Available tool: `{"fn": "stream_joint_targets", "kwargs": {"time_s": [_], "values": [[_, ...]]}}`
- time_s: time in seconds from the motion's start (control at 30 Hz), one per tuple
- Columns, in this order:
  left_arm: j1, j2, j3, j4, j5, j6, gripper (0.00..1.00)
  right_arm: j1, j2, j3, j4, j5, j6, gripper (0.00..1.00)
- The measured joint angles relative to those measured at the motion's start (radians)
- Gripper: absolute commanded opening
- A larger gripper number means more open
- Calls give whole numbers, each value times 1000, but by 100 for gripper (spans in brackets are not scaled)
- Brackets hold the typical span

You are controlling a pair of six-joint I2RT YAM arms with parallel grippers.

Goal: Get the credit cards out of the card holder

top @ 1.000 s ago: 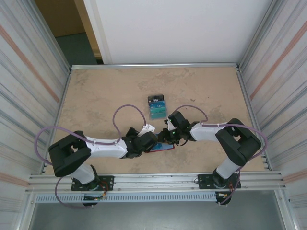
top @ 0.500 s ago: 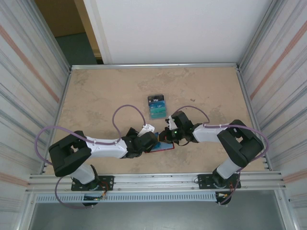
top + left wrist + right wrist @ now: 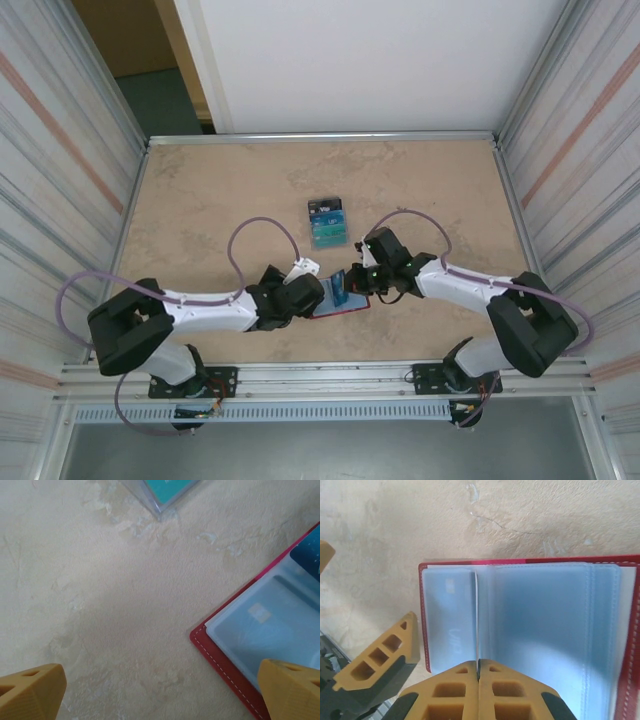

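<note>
My left gripper (image 3: 162, 692) hangs spread wide, one finger above the card holder (image 3: 520, 560), which lies open by the table's (image 3: 200, 200) near edge, midway along. My right gripper (image 3: 478, 672) is pinched on a thin leaf (image 3: 477, 620) seen edge-on; card or sleeve, I cannot tell. If it is sleeve, I reckon pulling drags the whole holder, since nothing pins it. A clear case of credit cards (image 3: 326, 222) sits beyond, toward the table's middle.

A robot test cell in a lab or workshop: a beige stone-look surface (image 3: 200, 200) boxed in by ribbed metal walls (image 3: 60, 150) and a plain white back panel (image 3: 370, 60), two white-and-black robot arms (image 3: 210, 312) bolted to an aluminium rail (image 3: 330, 378) at the near edge, purple cables (image 3: 255, 235) looping loose
</note>
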Motion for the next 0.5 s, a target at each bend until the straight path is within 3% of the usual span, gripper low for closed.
{"fn": "stream_joint_targets", "kwargs": {"time_s": [0.33,0.5], "values": [[5,-156,5,12,-21,76,98,34,-120,53,-66,43,-99,0],[85,-296,5,39,100,133,99,63,-170,84,-80,53,-187,0]]}}
